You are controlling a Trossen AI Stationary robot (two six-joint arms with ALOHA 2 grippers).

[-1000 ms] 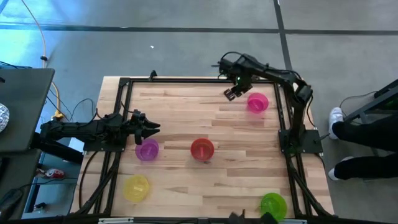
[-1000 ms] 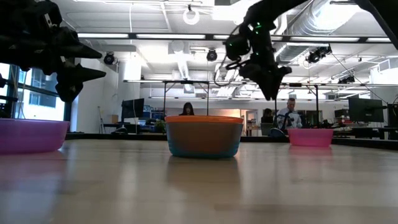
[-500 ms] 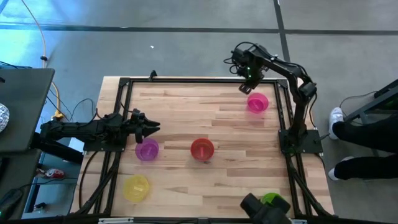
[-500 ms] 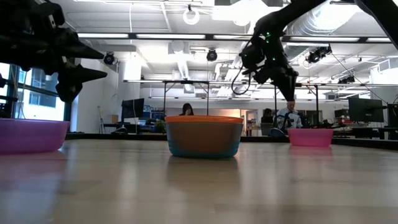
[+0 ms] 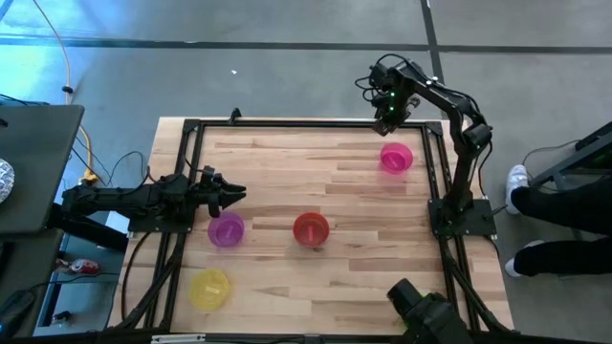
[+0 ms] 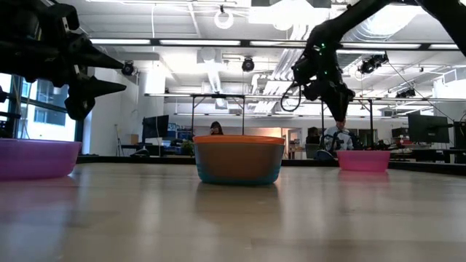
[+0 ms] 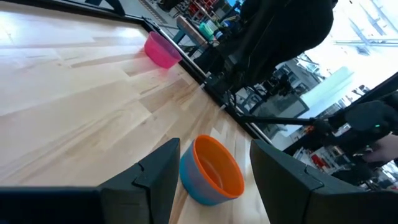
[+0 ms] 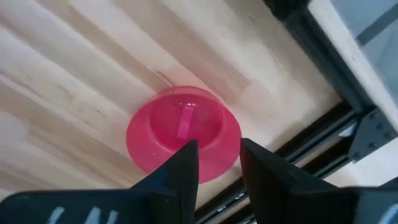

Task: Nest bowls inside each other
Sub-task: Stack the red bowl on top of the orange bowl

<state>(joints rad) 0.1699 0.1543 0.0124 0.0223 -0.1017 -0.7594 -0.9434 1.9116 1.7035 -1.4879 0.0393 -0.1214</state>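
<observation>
The right gripper (image 5: 386, 122) is held in the air above the table's (image 5: 287, 167) far edge, just beyond the pink bowl (image 5: 396, 157), with nothing grasped. In the right wrist view its fingers (image 8: 180, 171) are parted by a narrow gap, and the pink bowl (image 8: 183, 132) is seen below them, upright on the wood near the frame rail. In the low view the gripper (image 6: 336, 109) is raised well clear of that bowl (image 6: 362, 160).

The left gripper (image 5: 229, 195) is parked at the table's left side, just beside the purple bowl (image 5: 226, 230) and apart from it. Its fingers (image 7: 155, 177) are partly open and nothing is held between them. The red bowl (image 7: 211, 170) is framed between them in the left wrist view, farther off on the table, with a blue-grey outer wall shown beneath the orange-red rim.

The red bowl (image 5: 311, 228) is placed near the table's middle. The yellow bowl (image 5: 209, 288) is set at the near left corner, well apart from the others. The red bowl is nested in a blue one.

People (image 6: 216, 129) are seen seated in the room behind.
</observation>
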